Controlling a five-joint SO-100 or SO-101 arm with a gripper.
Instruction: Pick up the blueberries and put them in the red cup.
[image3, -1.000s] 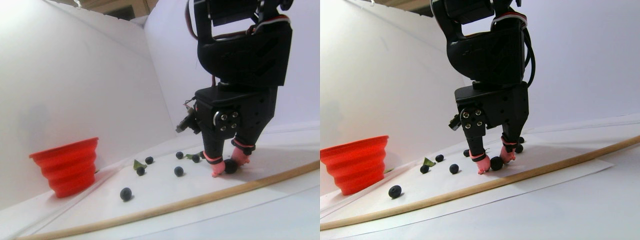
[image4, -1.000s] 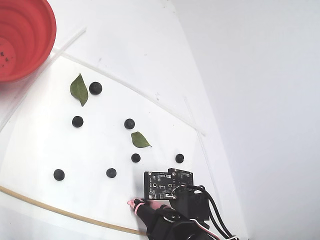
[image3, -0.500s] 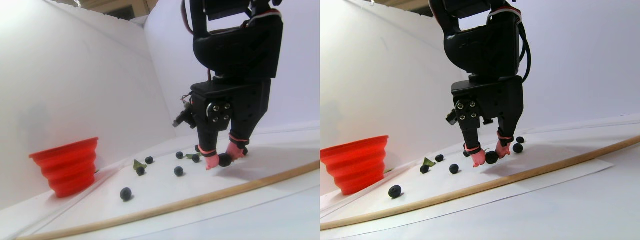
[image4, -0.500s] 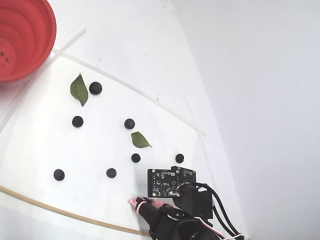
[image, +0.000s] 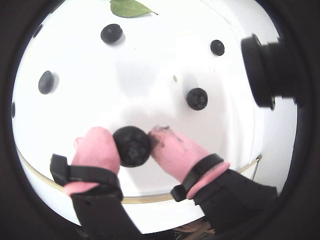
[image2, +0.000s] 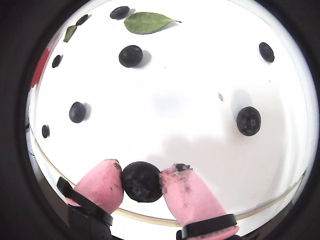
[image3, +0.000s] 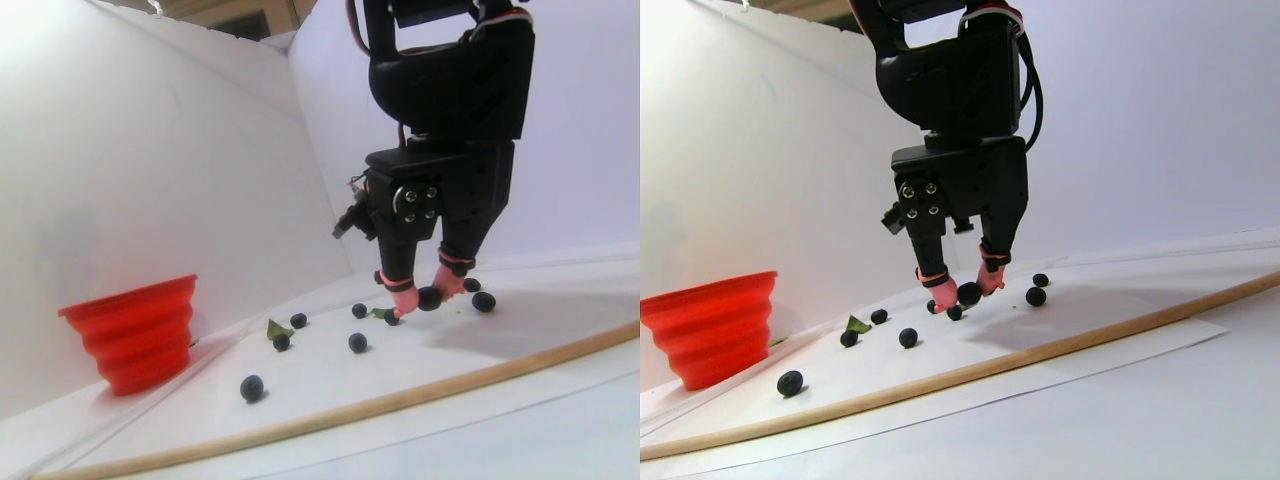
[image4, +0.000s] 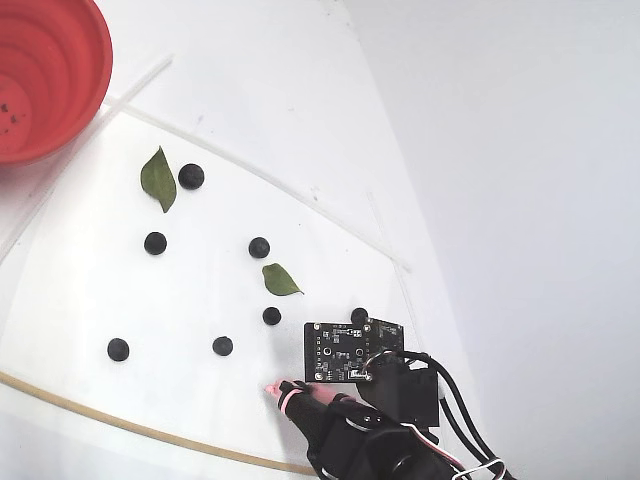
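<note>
The gripper (image2: 142, 176) pinches a single blueberry (image2: 141, 181) between its two pink-tipped fingers (image2: 102, 184), the jaws closed against the berry's sides, in a wrist view. In the stereo pair view the held berry (image3: 430, 297) hangs clear above the white sheet (image3: 330, 375), with open air between it and the surface. The other blueberries (image4: 155, 242) lie scattered and well apart across the sheet in the fixed view, two of them near flat green leaves (image4: 158, 178); one loose berry (image2: 248, 120) sits to the right of the fingers in a wrist view, apart from them. The red cup (image4: 40, 70) stands at the upper left corner of the fixed view, cut off by the picture's edge, beyond the sheet's far border and well apart from the gripper, which sits at the bottom edge of that view. A thin wooden strip (image3: 400, 398) runs along the sheet's near edge in the stereo pair view, and white walls (image3: 150, 150) close in behind the cup (image3: 135, 330). Between gripper and cup the sheet is open but for the scattered berries and leaves.
</note>
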